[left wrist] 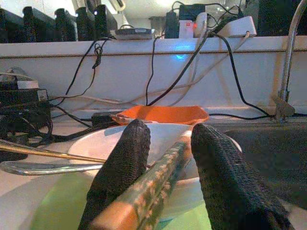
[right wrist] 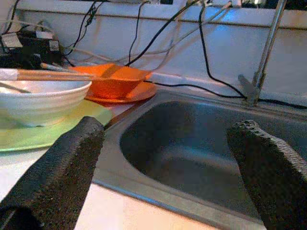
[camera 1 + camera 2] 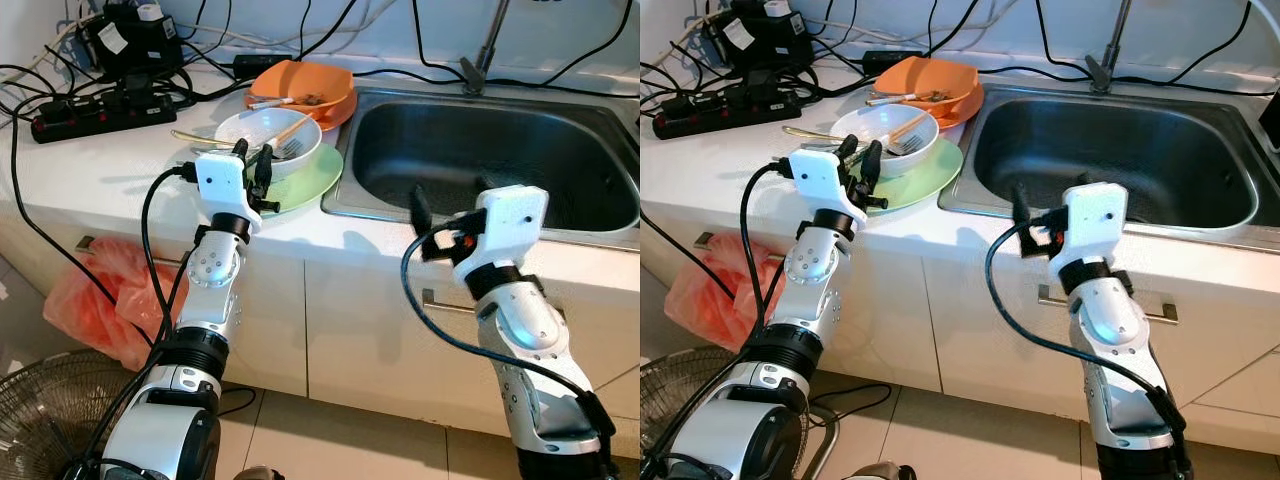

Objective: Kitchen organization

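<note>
A white bowl point(image 3: 262, 135) stands on a green plate point(image 3: 305, 180) on the counter, left of the sink point(image 3: 380, 130). Wooden chopsticks point(image 1: 158, 182) and a fork point(image 3: 291, 149) rest in the bowl. My left gripper point(image 3: 252, 163) is at the bowl's near rim, its fingers point(image 1: 124, 163) open around the near end of the chopsticks. Behind is an orange bowl point(image 3: 305, 85) on an orange plate, holding utensils. My right gripper point(image 3: 450, 200) hovers open over the sink's front edge with nothing between its fingers point(image 2: 62, 167).
A faucet point(image 3: 487, 45) rises behind the sink. A power strip point(image 3: 95, 110), adapters and tangled cables crowd the counter's back left. Metal cutlery point(image 3: 195, 135) handles stick out over the bowl's left rim. An orange plastic bag point(image 3: 100, 300) hangs from a cabinet handle and a fan point(image 3: 40, 420) is on the floor at the left.
</note>
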{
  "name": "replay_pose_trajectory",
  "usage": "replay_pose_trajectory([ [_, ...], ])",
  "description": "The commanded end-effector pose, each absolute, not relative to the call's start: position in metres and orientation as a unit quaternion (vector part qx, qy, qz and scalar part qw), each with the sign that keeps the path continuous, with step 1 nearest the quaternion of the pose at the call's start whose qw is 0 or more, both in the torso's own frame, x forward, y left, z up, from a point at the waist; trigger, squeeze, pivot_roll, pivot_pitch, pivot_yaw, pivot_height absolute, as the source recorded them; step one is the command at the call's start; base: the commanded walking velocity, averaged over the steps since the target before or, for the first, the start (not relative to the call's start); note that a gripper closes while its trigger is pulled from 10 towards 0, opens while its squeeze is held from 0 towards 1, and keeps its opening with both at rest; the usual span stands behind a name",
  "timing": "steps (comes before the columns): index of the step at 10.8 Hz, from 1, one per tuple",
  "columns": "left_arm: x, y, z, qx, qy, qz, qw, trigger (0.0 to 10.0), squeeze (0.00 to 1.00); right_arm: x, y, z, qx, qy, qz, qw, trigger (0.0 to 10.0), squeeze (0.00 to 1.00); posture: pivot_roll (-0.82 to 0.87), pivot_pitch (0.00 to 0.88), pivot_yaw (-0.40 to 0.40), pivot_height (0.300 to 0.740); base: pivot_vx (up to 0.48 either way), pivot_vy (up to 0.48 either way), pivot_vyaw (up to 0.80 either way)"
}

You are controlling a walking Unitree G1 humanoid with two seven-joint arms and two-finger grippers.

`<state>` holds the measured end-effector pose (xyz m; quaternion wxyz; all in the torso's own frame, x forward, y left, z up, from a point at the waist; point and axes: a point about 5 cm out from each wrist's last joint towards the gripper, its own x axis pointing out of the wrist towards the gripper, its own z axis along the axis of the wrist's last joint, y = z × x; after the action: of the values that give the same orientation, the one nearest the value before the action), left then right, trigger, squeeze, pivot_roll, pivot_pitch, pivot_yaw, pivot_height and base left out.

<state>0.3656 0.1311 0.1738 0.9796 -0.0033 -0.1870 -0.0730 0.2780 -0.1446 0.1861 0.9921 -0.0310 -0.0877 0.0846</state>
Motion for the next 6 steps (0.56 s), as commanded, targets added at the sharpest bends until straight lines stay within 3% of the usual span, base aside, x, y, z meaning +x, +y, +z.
replay_pose_trajectory([
  [1,0.3676,0.1302,0.1841,-0.002,-0.203,-0.071,0.977,3.8,0.00,0.2768,-0.1424,0.1830,-0.029,-0.077,0.091,0.992,10.0,0.00,-0.01,0.042,0.037,0.740,0.000,0.000,0.00],
  [2,0.3678,0.1306,0.1851,-0.007,-0.205,-0.075,0.976,0.0,0.00,0.2771,-0.1415,0.1819,-0.030,-0.073,0.093,0.993,10.0,0.00,-0.01,0.042,0.035,0.740,0.000,0.000,0.00],
  [3,0.3679,0.1307,0.1855,-0.007,-0.205,-0.074,0.976,0.0,0.00,0.2772,-0.1412,0.1818,-0.030,-0.072,0.094,0.992,10.0,0.00,-0.01,0.041,0.035,0.740,0.000,0.000,0.00],
  [4,0.3687,0.1316,0.1849,0.002,-0.200,-0.066,0.978,10.0,0.00,0.2778,-0.1411,0.1821,-0.033,-0.072,0.094,0.992,10.0,0.00,-0.01,0.039,0.033,0.740,0.000,0.000,0.00],
  [5,0.3679,0.1327,0.1864,-0.004,-0.206,-0.065,0.976,0.0,0.00,0.2783,-0.1412,0.1823,-0.034,-0.072,0.094,0.992,10.0,0.00,-0.01,0.038,0.030,0.740,0.000,0.000,0.00],
  [6,0.3674,0.1335,0.1878,-0.005,-0.210,-0.064,0.976,0.0,0.00,0.2787,-0.1411,0.1822,-0.035,-0.073,0.094,0.992,10.0,0.00,0.00,0.037,0.029,0.740,0.000,0.000,0.00],
])
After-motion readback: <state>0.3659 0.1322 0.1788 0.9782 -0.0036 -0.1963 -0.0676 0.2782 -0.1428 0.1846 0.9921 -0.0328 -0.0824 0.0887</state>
